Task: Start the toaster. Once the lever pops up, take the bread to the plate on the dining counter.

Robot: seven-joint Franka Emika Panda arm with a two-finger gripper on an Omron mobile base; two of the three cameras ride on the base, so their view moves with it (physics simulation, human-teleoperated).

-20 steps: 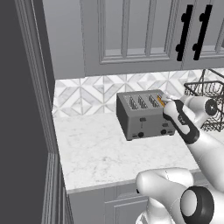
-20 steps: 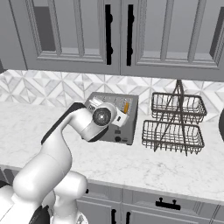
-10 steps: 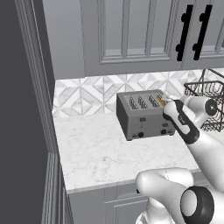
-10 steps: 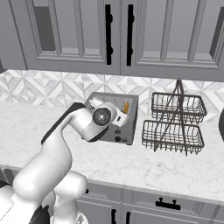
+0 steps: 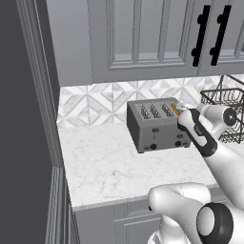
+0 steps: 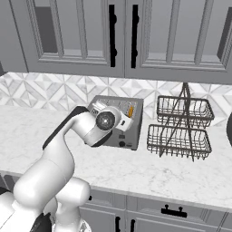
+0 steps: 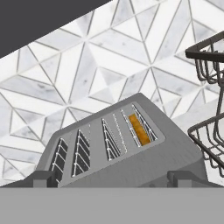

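Observation:
The dark grey toaster (image 5: 156,125) stands on the white counter against the tiled wall, also in the right base view (image 6: 118,118) and close up in the hand view (image 7: 131,153). The bread (image 7: 139,129) sits low in the rightmost slot, with just its golden-orange top edge showing (image 5: 175,110) (image 6: 130,111). My gripper (image 7: 114,179) hovers just in front of and above the toaster's front edge, near its right end. Its finger tips stand wide apart, open, with nothing between them. The toaster's front levers and knobs are partly hidden behind my arm in the right base view.
A two-tier dark wire basket rack (image 6: 183,128) stands right of the toaster, close to it (image 7: 210,109). Grey upper cabinets with black handles (image 6: 122,31) hang overhead. A tall dark panel (image 5: 24,119) closes the counter's left end.

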